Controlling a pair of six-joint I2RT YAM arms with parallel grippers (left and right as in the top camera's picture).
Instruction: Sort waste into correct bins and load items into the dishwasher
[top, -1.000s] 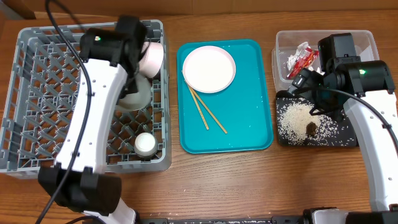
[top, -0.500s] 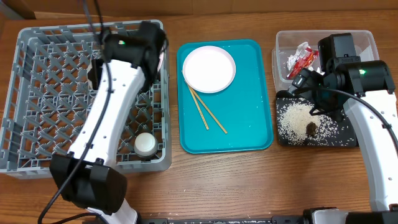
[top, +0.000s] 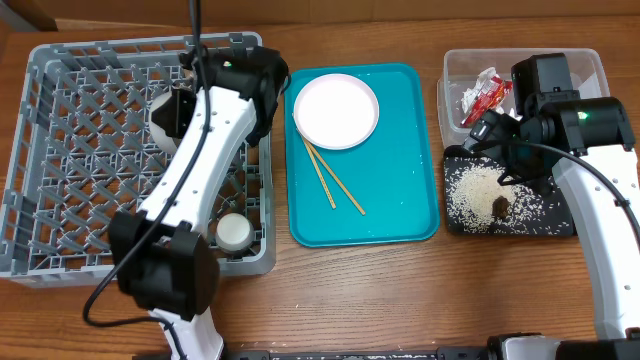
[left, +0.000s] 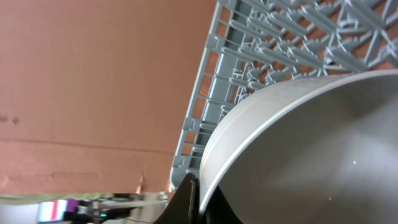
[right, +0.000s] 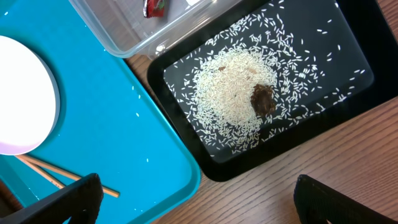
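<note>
The left gripper (left: 196, 199) pinches the rim of a whitish round bowl (left: 298, 149) over the big grey lattice dish rack (left: 261, 56); best settled into a free cell beyond before letting go. The right gripper (right: 193, 205) hangs spread, empty.

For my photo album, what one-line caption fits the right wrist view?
Rice grains and a brown food lump lie in the black tray beside a teal tray.
</note>
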